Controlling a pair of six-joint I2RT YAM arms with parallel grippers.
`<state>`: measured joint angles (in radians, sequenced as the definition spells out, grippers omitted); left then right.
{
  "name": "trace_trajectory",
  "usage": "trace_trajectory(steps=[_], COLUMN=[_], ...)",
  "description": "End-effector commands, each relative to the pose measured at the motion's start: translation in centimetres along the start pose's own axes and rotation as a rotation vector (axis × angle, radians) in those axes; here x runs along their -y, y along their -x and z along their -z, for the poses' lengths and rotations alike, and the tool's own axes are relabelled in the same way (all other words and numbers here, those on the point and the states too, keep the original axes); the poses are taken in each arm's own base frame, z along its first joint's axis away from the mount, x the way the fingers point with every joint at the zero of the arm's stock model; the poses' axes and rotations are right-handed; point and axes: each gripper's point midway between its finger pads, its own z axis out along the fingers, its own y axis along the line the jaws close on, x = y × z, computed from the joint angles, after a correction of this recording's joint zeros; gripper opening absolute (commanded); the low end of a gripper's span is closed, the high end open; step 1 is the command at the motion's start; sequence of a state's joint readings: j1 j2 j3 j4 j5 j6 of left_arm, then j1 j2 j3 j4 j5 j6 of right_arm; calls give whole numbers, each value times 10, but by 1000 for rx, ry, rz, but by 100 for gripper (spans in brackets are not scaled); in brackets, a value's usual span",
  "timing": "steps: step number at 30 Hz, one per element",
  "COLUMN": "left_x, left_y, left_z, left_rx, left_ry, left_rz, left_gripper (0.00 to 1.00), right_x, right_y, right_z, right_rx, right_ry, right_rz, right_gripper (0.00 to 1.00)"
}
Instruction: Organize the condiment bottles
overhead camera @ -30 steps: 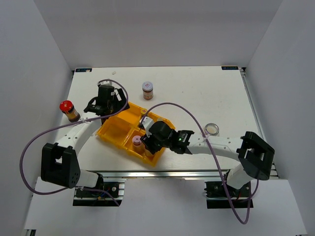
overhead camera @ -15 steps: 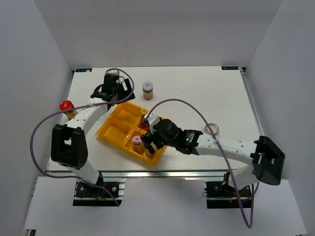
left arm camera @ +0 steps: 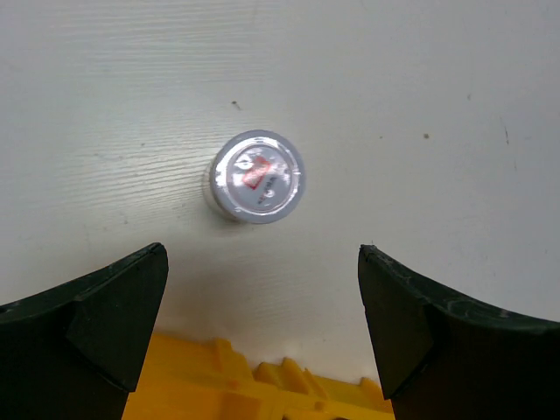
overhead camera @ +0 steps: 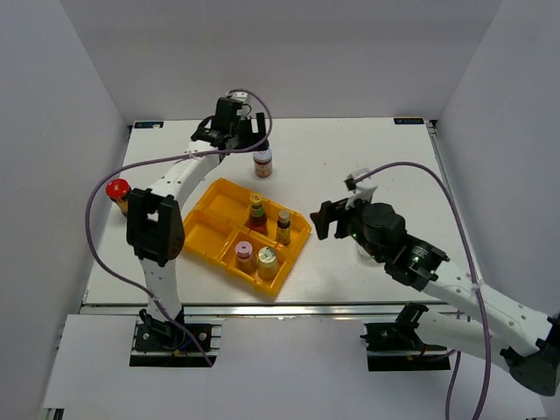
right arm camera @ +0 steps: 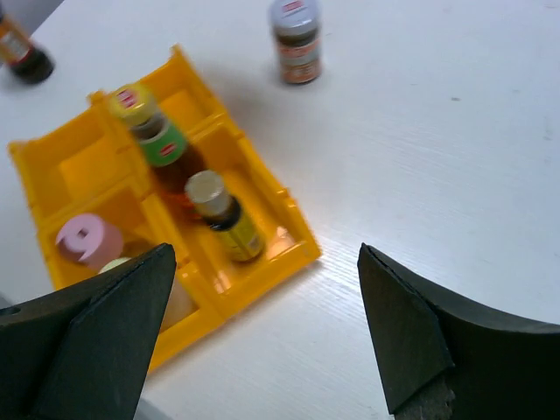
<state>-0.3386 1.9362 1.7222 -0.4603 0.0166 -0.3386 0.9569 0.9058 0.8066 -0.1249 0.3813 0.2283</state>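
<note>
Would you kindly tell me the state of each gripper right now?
Left gripper: open, empty, near the silver-capped jar.
Right gripper: open, holding nothing.

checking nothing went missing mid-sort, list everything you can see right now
table: 1, white, under everything
tray: 1, yellow, four compartments, left of table centre
yellow-capped bottle: 1, dark contents, tray's right half, far side
metal-capped bottle: 1, yellow label, beside the yellow-capped one
pink-capped bottle: 1, tray's right half, near side
pale-green-capped bottle: 1, beside the pink-capped one
silver-lidded jar: 1, brown label, on the table beyond the tray
red-capped bottle: 1, dark contents, table's left edge
left gripper: 1, black, open, over the silver-lidded jar
right gripper: 1, black, open, right of the tray
</note>
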Motion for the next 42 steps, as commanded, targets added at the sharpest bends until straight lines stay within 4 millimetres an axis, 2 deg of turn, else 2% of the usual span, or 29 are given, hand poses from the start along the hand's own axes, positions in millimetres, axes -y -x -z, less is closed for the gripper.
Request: trace_trajectory(steps=[1,2,3,5,6,8,9,10,13,26,38,42], left_x=[31,38,33,35,39,28,30,24,22,13,0,1], left_y=[-3,-9,-3,-5,7,3,18,13,13,-26,-41,-40], left_z=[-6,-9,-20,-27,-28,-43,-42,-51,-61,-86,-102,-104], left_rx=[-36,-60,-44,-60,-33,-45,-12,-25,-25,-110,-141,-133], left_ry=[-43,-47,7,31,33,95,109,137,143,136,195,193], left_rz=[-142,-160,-170,-185,-182,-172,-170,-176,-195,-219,-213,-203], left_gripper=[98,98,98,98,98,98,98,98,98,98,97,91], right_x=[38,48,53,61,63,66,68,68,71,72,76,77], right_y=[0,1,-1,-4,-5,-7,-8,-9,-12,-20,-22,-21], right_z=[13,15,17,20,21,21,20,19,17,8,16,17], right_rx=[41,47,45,43,40,31,29,23,11,-27,-24,-15], right_ry=[-124,-150,-163,-183,-190,-201,-206,-204,-215,-213,-225,-229], right_rz=[-94,-110,-116,-121,-121,-117,-111,-108,-104,-103,-112,-115], right_gripper=[89,89,89,89,89,89,89,89,89,89,89,89])
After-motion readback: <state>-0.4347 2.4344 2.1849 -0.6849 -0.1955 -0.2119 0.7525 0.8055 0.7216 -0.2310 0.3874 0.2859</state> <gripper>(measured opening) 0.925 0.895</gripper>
